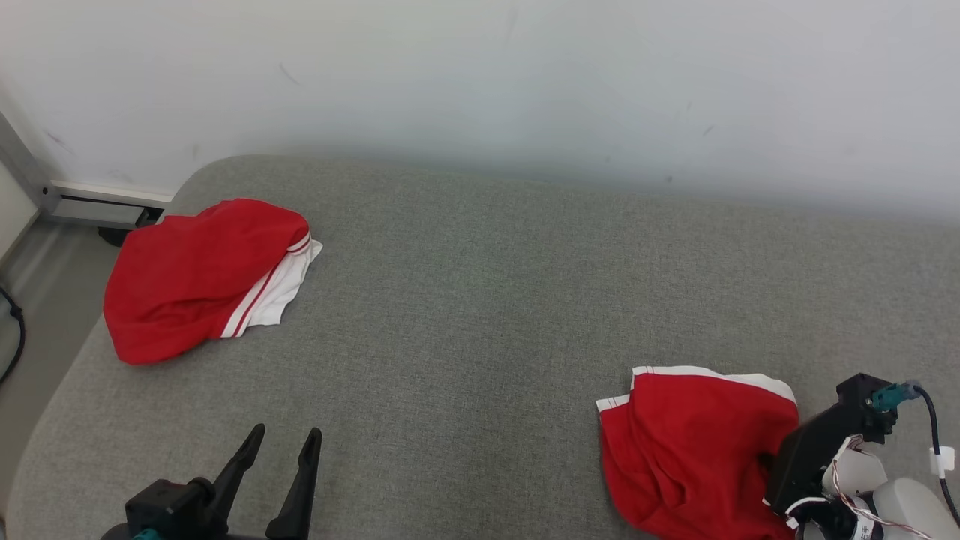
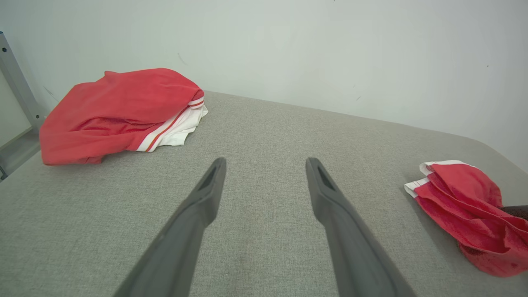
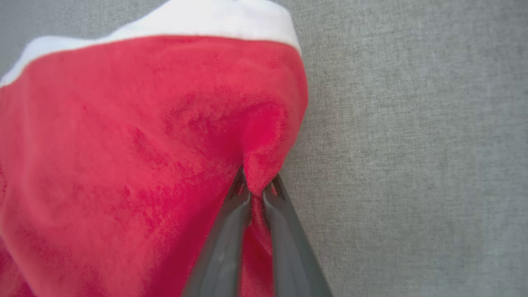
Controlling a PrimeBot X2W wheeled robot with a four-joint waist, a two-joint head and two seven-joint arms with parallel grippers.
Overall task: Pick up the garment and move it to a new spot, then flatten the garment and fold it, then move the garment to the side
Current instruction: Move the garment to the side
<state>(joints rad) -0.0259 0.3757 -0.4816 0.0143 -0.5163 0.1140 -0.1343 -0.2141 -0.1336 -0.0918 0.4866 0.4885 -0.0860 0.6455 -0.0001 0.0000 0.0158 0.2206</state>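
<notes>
- Right gripper [image 3: 258, 187]: fingers [image 3: 231, 231] drawn together on a raised fold of red cloth, seen close in the right wrist view; the pinch sits at the garment's right edge, with cloth bunched between the tips
- Garment [image 1: 690, 450]: red with a white band; crumpled, not spread; lies at the near right of the grey fabric-covered counter [image 1: 480, 315]; most of it appears to rest on the surface, and whether any part has left the surface cannot be told
- Left gripper [image 2: 266, 165]: fingers spread wide, holding nothing; poised low over bare grey fabric at the near left, well apart from both cloths
- Second red garment [image 1: 195, 277]: red with white and striped trim; heaped at the far left corner of the counter, untouched by either gripper; whether it belongs to this task cannot be told
- Progress, as judged: the opening grasp looks made; the lift and carry to a new spot are not yet evident
- Remaining, as judged: moving the garment; flattening it; folding it; setting it to the side; nearly the whole task lies ahead
</notes>
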